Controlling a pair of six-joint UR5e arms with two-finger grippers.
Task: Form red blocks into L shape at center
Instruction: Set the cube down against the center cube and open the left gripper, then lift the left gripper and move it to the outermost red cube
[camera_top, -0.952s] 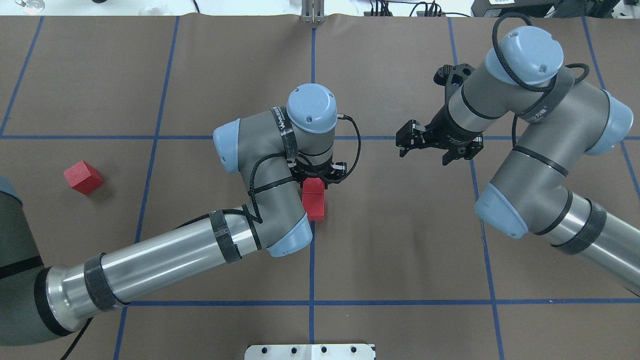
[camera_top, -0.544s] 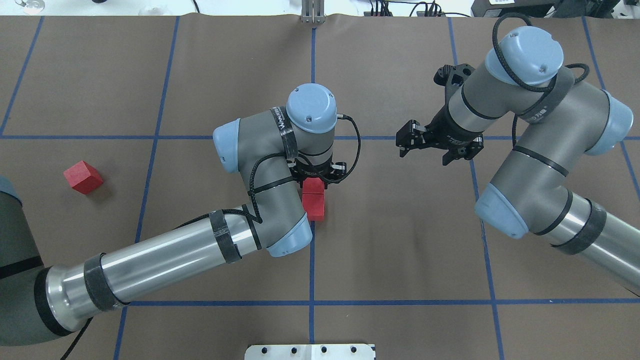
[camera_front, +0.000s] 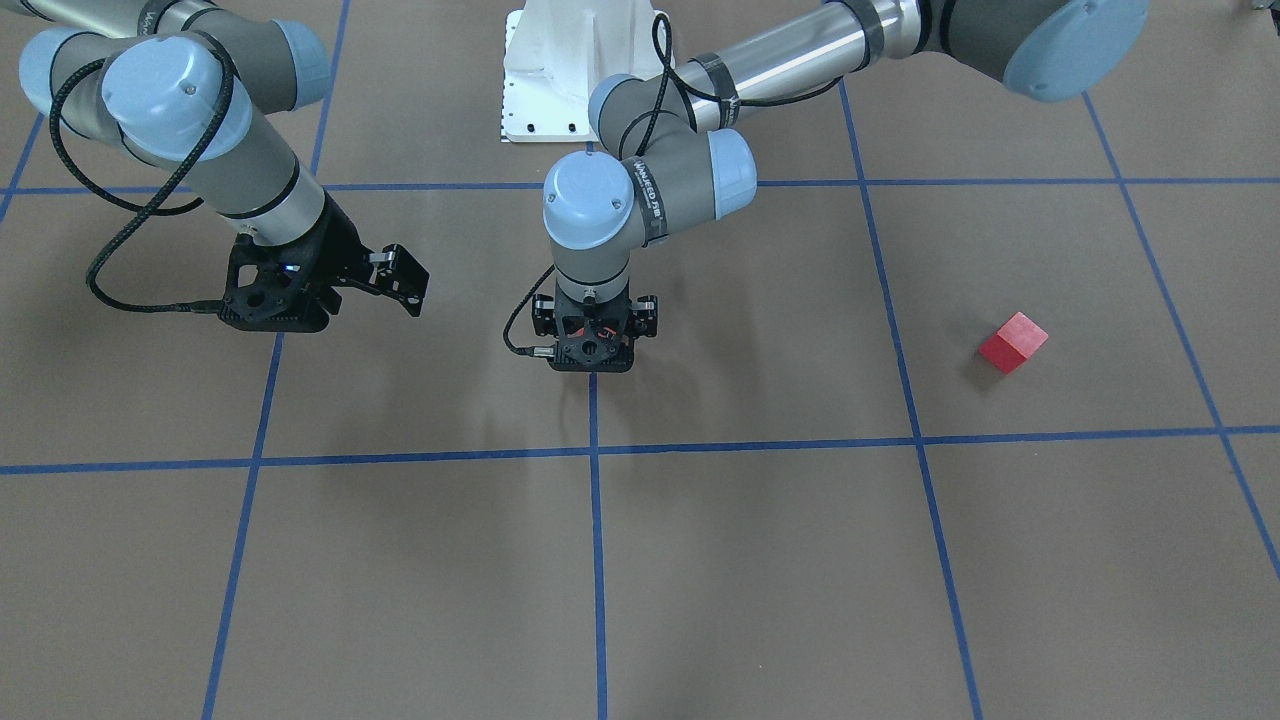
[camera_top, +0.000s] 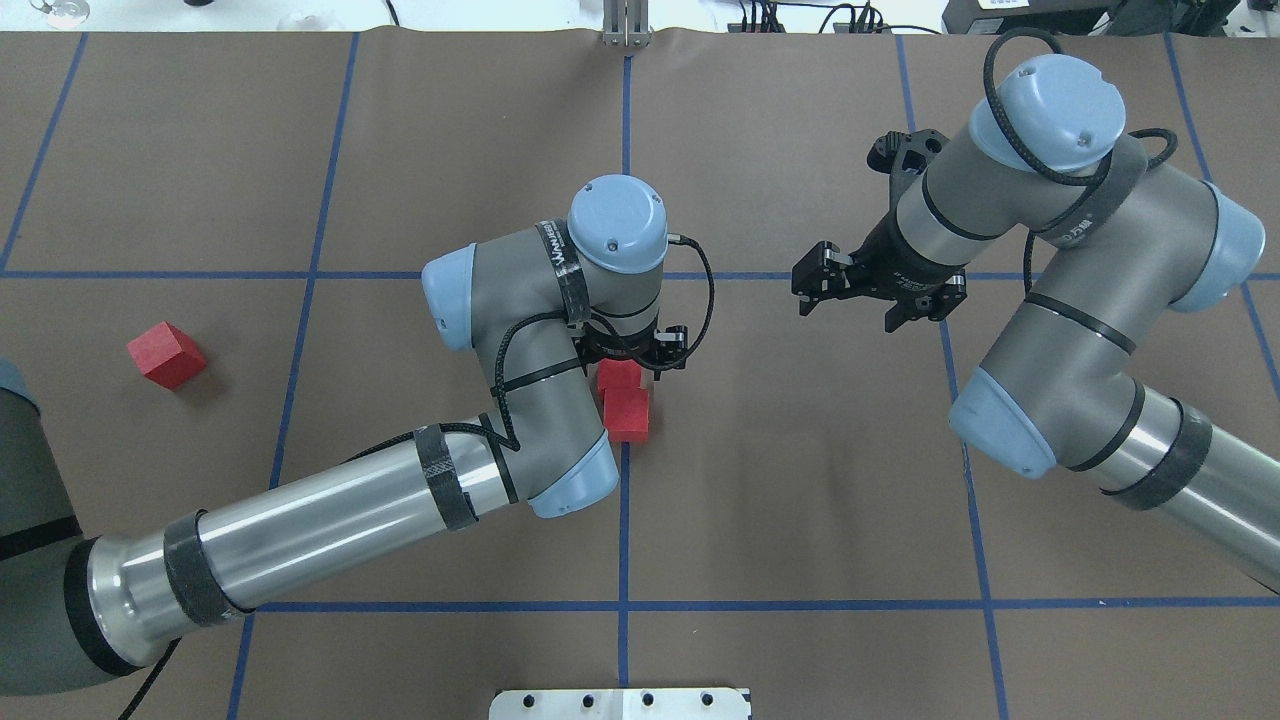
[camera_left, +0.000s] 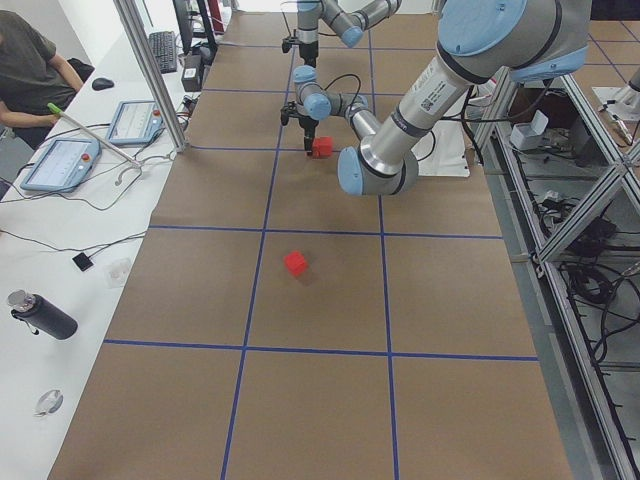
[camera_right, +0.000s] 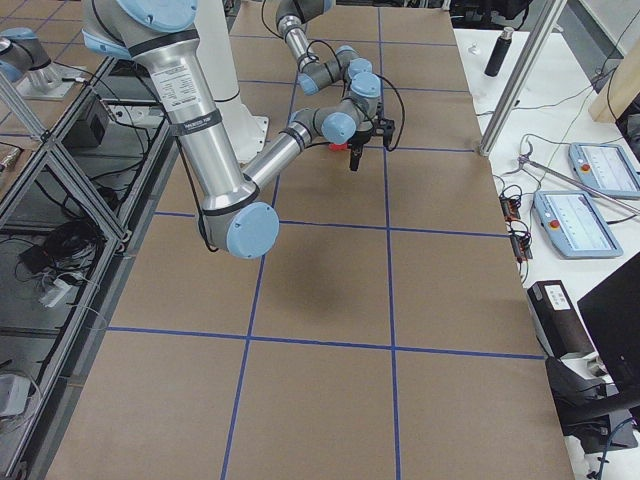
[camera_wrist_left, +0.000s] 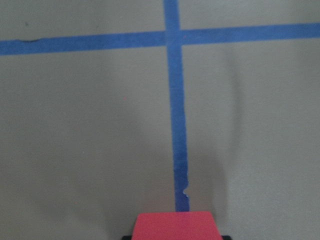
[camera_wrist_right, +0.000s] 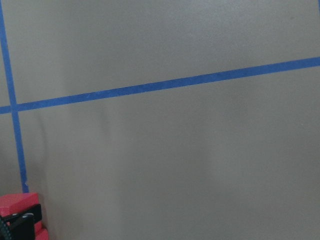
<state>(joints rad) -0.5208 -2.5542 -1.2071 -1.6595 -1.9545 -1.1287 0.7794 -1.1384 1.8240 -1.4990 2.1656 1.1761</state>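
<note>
Releasing a matte red cube (camera_top: 619, 376) at center (camera_top: 645, 480), left fingers (camera_front: 594, 348) opening around it | second cube (camera_top: 628, 414) just beside | third cube (camera_top: 166, 354) well apart | right fingers (camera_top: 812, 280) spread, empty | brown bench (camera_top: 800, 500), blue tape grid (camera_top: 800, 604).

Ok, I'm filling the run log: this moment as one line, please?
left tool: opening around released block at center | second block: beside it | third block: apart, robot's left | right tool: open, empty

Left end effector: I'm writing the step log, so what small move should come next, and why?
Probably finish opening the left end effector and lift it away, leaving the red blocks where they are. It seems to be letting go of the far red block, which sits slightly offset from its neighbour at the center line; the third red block lies apart.
</note>
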